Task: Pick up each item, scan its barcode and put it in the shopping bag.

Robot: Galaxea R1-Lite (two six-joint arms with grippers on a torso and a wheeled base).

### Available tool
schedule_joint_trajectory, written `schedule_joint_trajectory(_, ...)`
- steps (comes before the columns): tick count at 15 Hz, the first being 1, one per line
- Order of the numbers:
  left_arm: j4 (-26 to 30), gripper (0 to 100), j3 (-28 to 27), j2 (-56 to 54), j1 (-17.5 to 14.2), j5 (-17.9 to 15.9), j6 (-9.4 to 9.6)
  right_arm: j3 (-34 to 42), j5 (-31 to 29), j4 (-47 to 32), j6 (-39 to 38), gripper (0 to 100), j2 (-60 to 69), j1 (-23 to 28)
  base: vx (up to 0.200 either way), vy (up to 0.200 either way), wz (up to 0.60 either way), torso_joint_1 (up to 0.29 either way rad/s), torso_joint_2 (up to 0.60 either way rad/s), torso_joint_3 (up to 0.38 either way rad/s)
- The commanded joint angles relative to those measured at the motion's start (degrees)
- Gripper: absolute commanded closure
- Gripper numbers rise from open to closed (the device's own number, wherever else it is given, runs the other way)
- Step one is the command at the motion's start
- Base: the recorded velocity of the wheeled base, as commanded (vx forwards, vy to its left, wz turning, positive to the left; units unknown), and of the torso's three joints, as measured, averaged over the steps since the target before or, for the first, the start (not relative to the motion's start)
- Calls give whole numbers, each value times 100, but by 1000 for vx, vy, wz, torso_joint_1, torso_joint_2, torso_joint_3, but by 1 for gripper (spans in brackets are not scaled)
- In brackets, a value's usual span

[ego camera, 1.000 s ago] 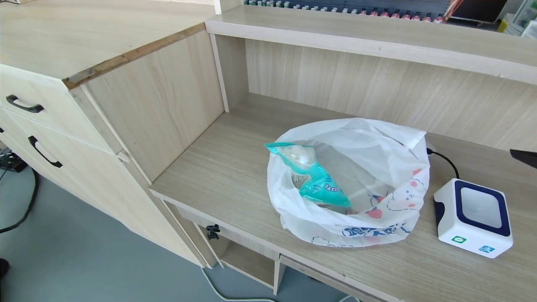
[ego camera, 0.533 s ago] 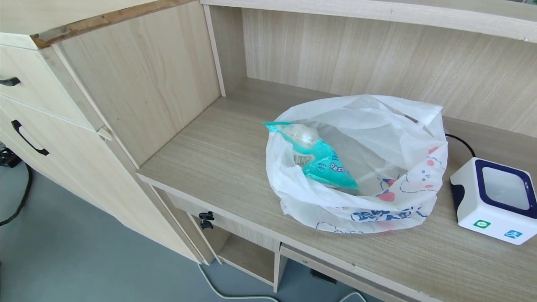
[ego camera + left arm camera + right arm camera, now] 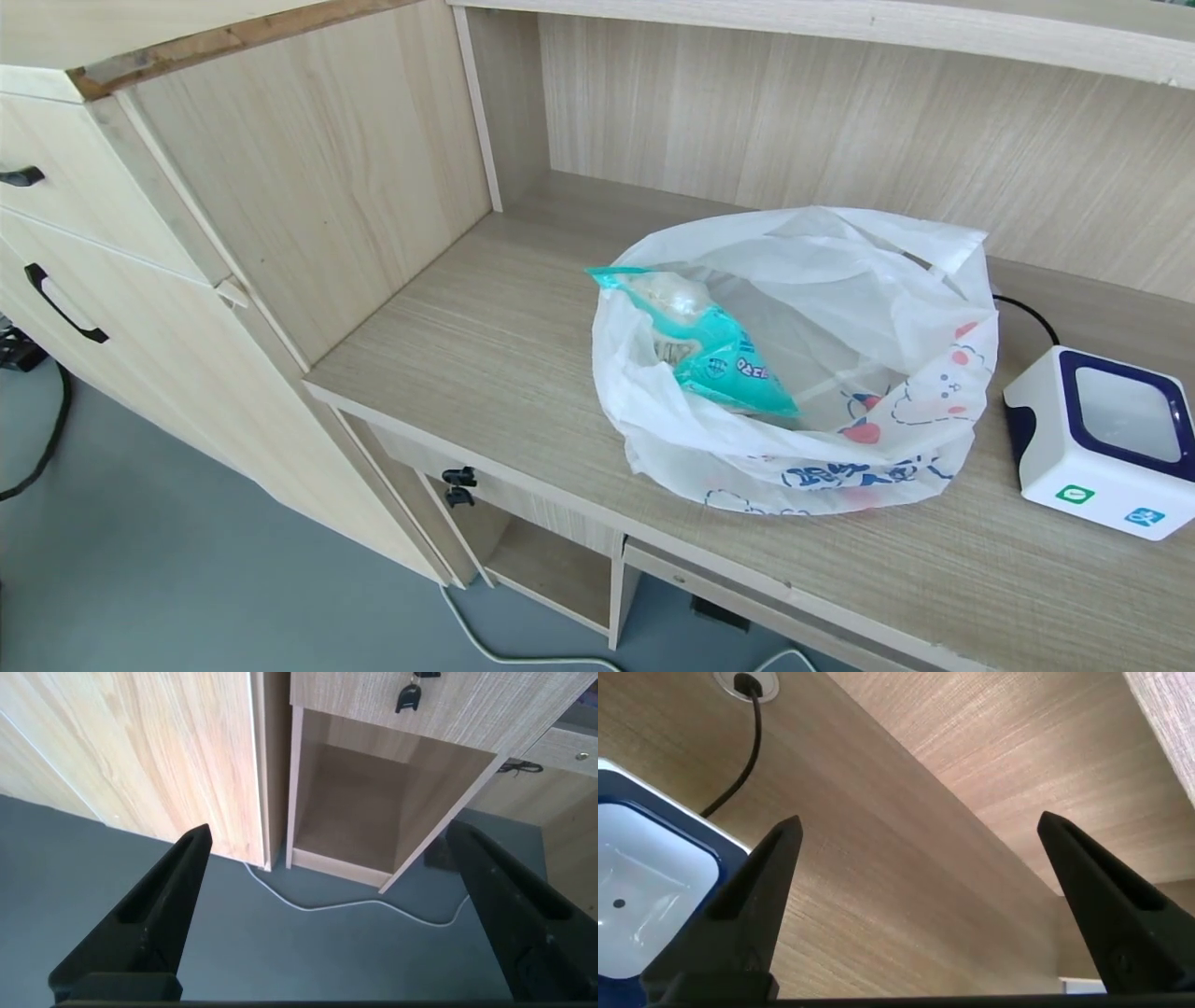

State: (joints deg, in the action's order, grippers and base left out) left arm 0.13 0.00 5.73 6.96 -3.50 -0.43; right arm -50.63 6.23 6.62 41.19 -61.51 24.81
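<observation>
Shopping bag point(image 3: 840, 280), white thin film with a cartoon print, one unit: stood slumped near the front edge of the counter point(image 3: 485, 355), toward its left end, mouth wide open and facing up. Scanner point(image 3: 1106, 439), white box with a dark-framed window on top, one unit: sat just beside the bag on the robot's right, apart from it, set back from the front edge. Teal packet point(image 3: 709, 350), one unit: lay inside the bag against its left wall, one corner poking over the rim. Right gripper point(image 3: 920, 819): jaws spread wide and empty, hanging over bare counter beside the scanner, near the back panel. Left gripper point(image 3: 327, 835): jaws likewise spread wide and empty, held low over the grey floor point(image 3: 308, 952) before the open cubby point(image 3: 374, 803) under the counter. Black cable point(image 3: 738, 756): ran from the scanner to a hole near the counter's back edge. Handling note, as judgement: with one packet bagged and both grippers empty, the step appeared to be fetching a further item. Such an item would best be gripped away from its barcode, shown flat to the scanner window, then released over the middle of the bag's mouth. The film looked flimsy, so open fingers should stay off its rim and off the cable.
</observation>
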Motion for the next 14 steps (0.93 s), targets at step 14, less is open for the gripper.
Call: schedule_joint_trajectory(14, -5, 0, 0, 7, -2, -2, -1, 545, -307, 340, 161, 0, 228, -134, 0, 0, 0, 35, -306, -274)
